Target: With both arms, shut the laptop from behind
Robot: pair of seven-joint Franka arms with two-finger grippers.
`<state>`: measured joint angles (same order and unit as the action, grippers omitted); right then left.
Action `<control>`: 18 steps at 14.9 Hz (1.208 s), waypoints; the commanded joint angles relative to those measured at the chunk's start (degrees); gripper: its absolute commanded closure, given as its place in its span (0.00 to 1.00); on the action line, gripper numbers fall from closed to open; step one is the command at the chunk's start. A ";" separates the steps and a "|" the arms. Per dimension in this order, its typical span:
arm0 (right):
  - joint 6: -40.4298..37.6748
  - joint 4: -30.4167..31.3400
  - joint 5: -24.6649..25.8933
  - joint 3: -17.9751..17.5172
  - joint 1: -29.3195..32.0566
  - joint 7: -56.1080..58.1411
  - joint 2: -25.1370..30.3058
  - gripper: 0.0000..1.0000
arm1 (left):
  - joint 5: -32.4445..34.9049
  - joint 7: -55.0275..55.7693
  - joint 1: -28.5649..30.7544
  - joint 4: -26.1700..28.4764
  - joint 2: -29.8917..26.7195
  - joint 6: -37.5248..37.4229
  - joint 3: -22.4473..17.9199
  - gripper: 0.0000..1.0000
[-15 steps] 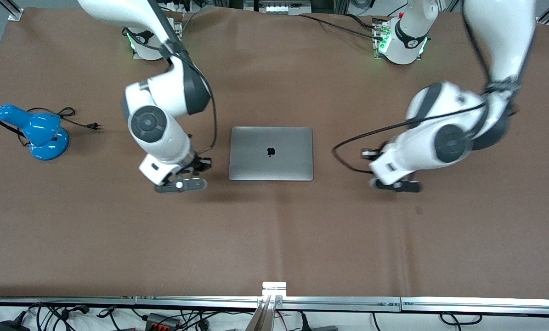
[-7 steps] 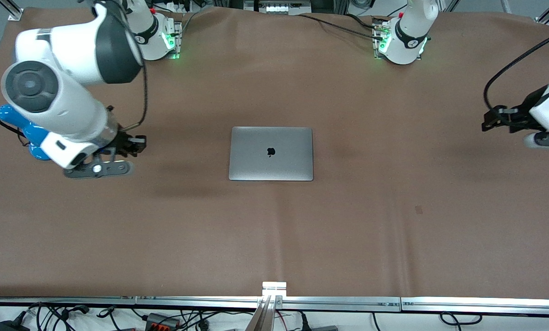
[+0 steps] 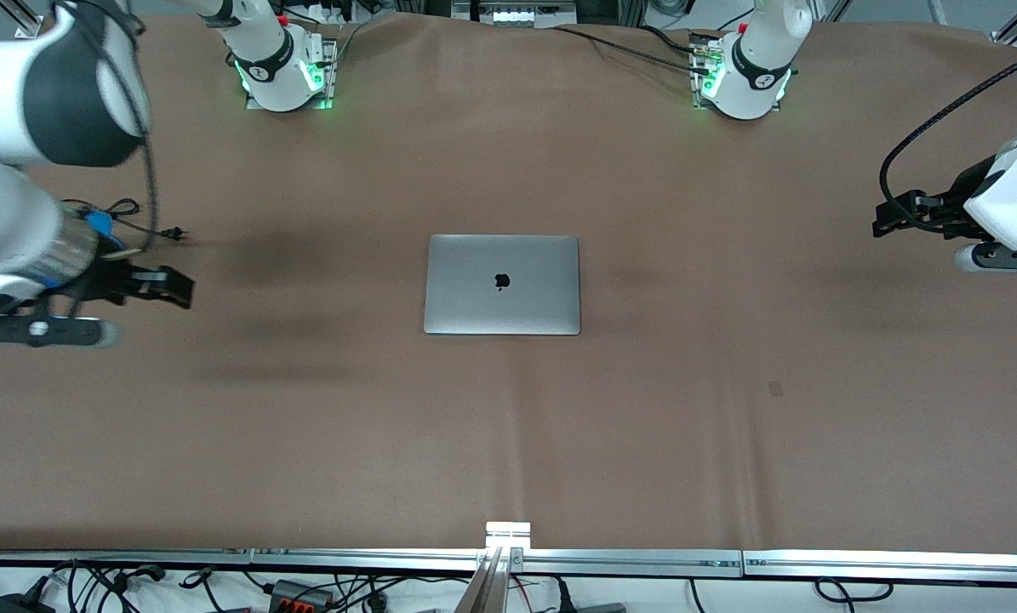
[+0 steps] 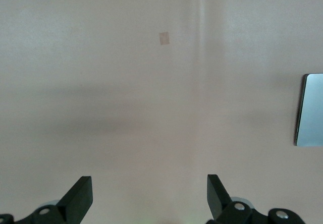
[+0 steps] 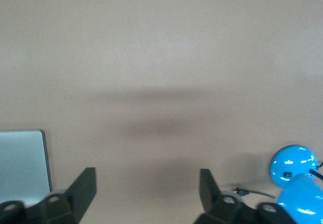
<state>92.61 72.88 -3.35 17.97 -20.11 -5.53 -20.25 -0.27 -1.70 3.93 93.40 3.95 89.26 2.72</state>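
The silver-grey laptop [image 3: 502, 284] lies shut and flat in the middle of the brown table, its dark apple logo facing up. One edge of it shows in the left wrist view [image 4: 310, 110] and in the right wrist view [image 5: 22, 163]. My right gripper [image 3: 170, 289] is open and empty over the table toward the right arm's end, well clear of the laptop; its jaws stand wide apart in the right wrist view [image 5: 147, 191]. My left gripper [image 3: 893, 218] is open and empty over the left arm's end of the table, also with wide jaws [image 4: 149, 196].
A blue desk lamp [image 5: 295, 176] with a black cord and plug [image 3: 174, 232] sits at the right arm's end, mostly hidden under the right arm in the front view. A small dark mark [image 3: 775, 389] is on the cloth. A metal rail [image 3: 508, 558] runs along the near edge.
Both arms have swung outward from beside the laptop toward their own ends of the table. The laptop has stayed shut and has not moved.
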 commanded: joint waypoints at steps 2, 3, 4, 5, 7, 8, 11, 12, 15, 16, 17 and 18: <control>-0.85 -0.30 -0.79 -12.94 16.90 5.78 2.84 0.00 | -0.52 0.91 -0.24 1.34 -1.84 -0.23 0.52 0.00; -0.59 1.11 -0.70 -13.40 17.99 5.97 3.54 0.00 | -0.52 1.17 -0.24 0.91 -1.84 -0.40 0.96 0.00; 0.11 1.91 -0.52 -13.40 18.17 5.97 4.07 0.00 | -0.60 1.26 -0.24 0.90 -1.93 -0.93 0.97 0.00; 0.21 3.40 -0.26 -13.40 18.26 5.97 5.64 0.00 | -0.60 1.26 -0.24 0.64 -1.76 -1.54 0.97 0.00; -0.14 4.20 2.10 -13.57 17.65 5.97 6.53 0.00 | -0.60 1.26 -0.24 0.55 -1.67 -1.46 1.05 0.00; 0.03 4.29 3.07 -13.58 17.12 6.23 6.62 0.00 | -0.60 1.26 -0.33 0.46 -1.67 -1.37 0.97 0.00; 0.82 9.01 3.17 -13.49 17.12 6.94 9.33 0.00 | -0.78 1.18 -0.06 0.64 -1.58 -1.55 0.97 0.00; 3.00 13.47 3.17 -13.49 17.12 6.94 12.39 0.00 | -0.78 1.26 -0.15 0.64 -1.58 -1.55 0.97 0.00; 7.06 24.92 3.61 -13.40 17.12 7.02 20.41 0.00 | -0.78 1.26 -0.24 0.55 -1.67 -1.81 1.05 0.00; 6.63 25.38 4.05 -13.40 17.12 7.02 20.86 0.00 | -0.78 1.26 -0.24 0.55 -1.58 -1.72 0.97 0.00; 5.93 25.12 4.66 -13.40 17.12 6.94 20.95 0.00 | -0.78 1.26 -0.24 0.55 -1.67 -1.81 0.97 0.00; 5.75 24.95 4.84 -13.40 17.12 7.02 20.95 0.00 | -0.78 1.26 -0.24 0.55 -1.67 -1.81 1.05 0.00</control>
<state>97.10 94.23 0.20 4.80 -3.08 0.57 -2.29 -0.28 -1.07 3.71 93.40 3.37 88.15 3.66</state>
